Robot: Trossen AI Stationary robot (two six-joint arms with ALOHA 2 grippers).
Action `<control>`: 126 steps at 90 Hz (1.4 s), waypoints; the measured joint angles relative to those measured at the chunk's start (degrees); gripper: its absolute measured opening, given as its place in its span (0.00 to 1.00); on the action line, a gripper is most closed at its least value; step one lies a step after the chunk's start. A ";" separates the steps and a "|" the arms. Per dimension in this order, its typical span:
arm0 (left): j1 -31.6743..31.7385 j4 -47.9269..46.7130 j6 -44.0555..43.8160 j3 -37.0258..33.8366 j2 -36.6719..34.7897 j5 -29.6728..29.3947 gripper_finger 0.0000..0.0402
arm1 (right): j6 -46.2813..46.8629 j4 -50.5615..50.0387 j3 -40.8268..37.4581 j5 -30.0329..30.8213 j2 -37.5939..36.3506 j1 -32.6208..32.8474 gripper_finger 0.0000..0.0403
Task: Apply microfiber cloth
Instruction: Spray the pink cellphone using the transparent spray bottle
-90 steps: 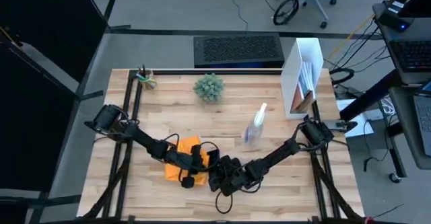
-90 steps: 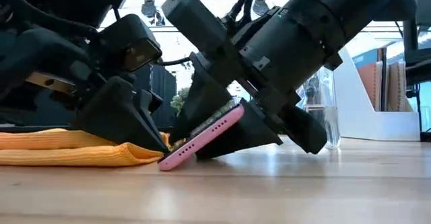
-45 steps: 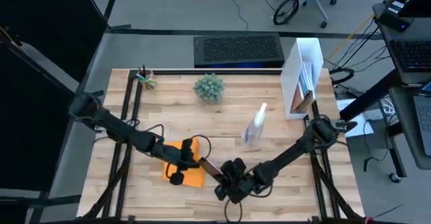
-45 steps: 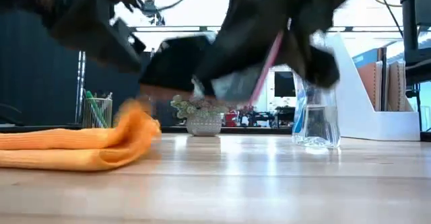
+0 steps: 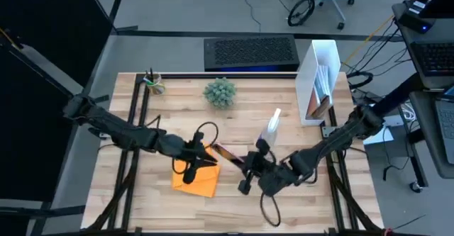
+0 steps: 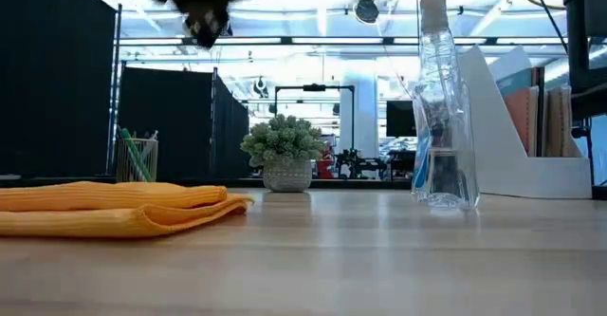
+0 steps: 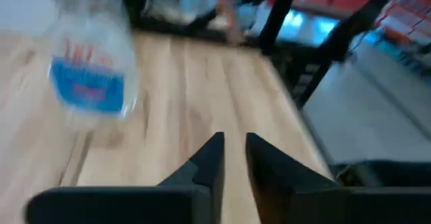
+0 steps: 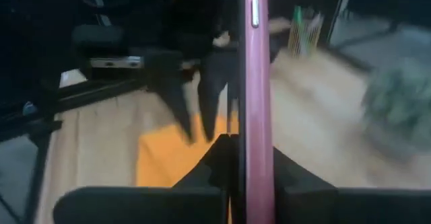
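The orange microfiber cloth (image 5: 201,183) lies folded and flat on the table left of centre, and it shows in the low view too (image 6: 114,210). My left gripper (image 5: 206,154) hangs above the cloth's far edge, narrowly open, with nothing between its fingers (image 7: 234,150). My right gripper (image 5: 246,166) is shut on a pink-edged phone (image 5: 227,153), held in the air just right of the cloth. In the right wrist view the phone (image 8: 256,83) stands edge-on, with the left gripper (image 8: 195,116) beyond it. My right gripper pinches the phone between its two fingers, one on each flat face, at the end nearer the wrist (image 8: 257,163). The phone's pink side edge faces the wrist camera. The rest of the phone sticks out past the fingers toward the cloth, lifted clear of the table.
A clear spray bottle (image 5: 269,131) stands right of centre. A small potted plant (image 5: 220,91) and a pencil cup (image 5: 152,81) sit at the far edge, and a white file holder (image 5: 320,80) at the far right. Bare wood lies in front.
My right gripper has lifted the phone from a tilt with one edge on the table to clear of it, going up and toward the far edge. My left gripper has risen off the cloth. A corner of the cloth came up briefly and now lies flat again.
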 joint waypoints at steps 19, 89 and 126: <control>4.15 5.11 9.39 5.39 -1.69 2.68 0.46 | -13.60 1.95 0.01 -0.49 -6.31 -2.03 0.02; 8.74 24.19 20.40 9.85 1.78 4.06 0.39 | -35.62 22.57 0.05 -16.30 -7.11 -9.76 0.02; 9.22 27.36 21.67 9.83 1.85 5.63 0.28 | -34.03 21.08 0.05 -19.51 -7.11 -10.63 0.02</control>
